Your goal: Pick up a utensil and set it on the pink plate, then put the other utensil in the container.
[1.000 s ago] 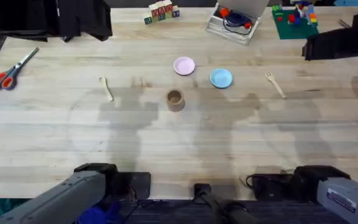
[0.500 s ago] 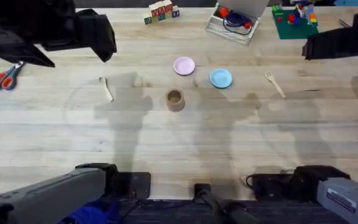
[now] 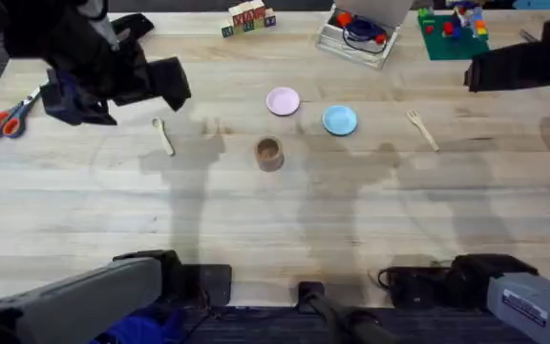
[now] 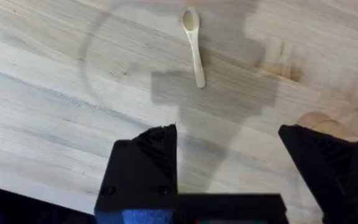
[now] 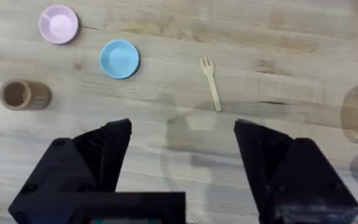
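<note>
Nothing is done yet. The spoon [image 3: 163, 136] lies bare on the table [image 3: 275, 210], left of the cup [image 3: 269, 153], and the pink plate [image 3: 283, 101] is empty. The fork [image 3: 422, 129] lies well right of the blue plate [image 3: 339, 119]. The left gripper [image 4: 229, 180] hangs above the spoon, jaws wide apart and empty; the right gripper [image 5: 182, 168] is likewise wide and empty near the fork. Both pickups and both placements remain.

Bright even overhead light; soft arm shadows on table [image 3: 285, 220]; left arm [image 3: 103, 67] blurred.
</note>
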